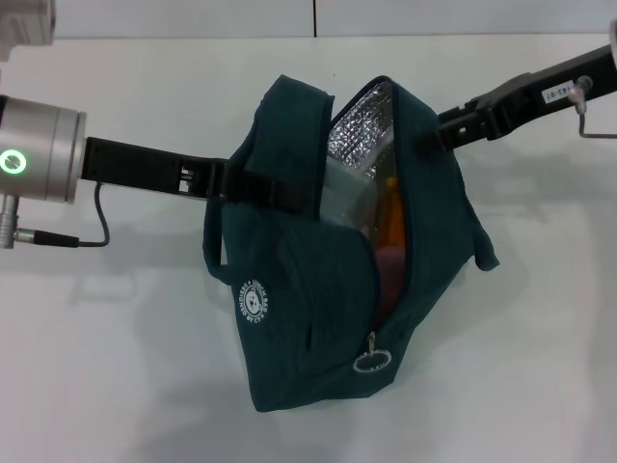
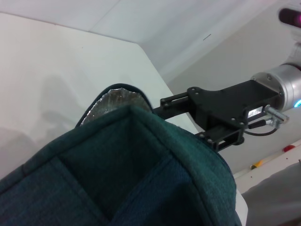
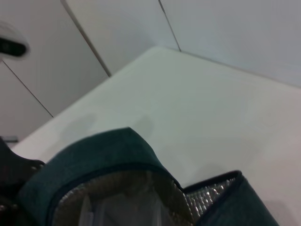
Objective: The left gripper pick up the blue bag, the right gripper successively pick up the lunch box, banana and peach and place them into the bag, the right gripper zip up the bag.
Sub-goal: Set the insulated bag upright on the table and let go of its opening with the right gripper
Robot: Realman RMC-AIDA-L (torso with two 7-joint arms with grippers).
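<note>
Left claw [image 1: 220,181] is clenched on the blue bag [image 1: 318,289], holding it above the tabletop [image 1: 116,367], while the right claw [image 1: 445,127] sits at its far rim, state unclear, and should pull the zipper ring [image 1: 371,362] steadily along the opening.

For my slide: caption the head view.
Both grippers at the open blue bag, banana and peach inside.
</note>
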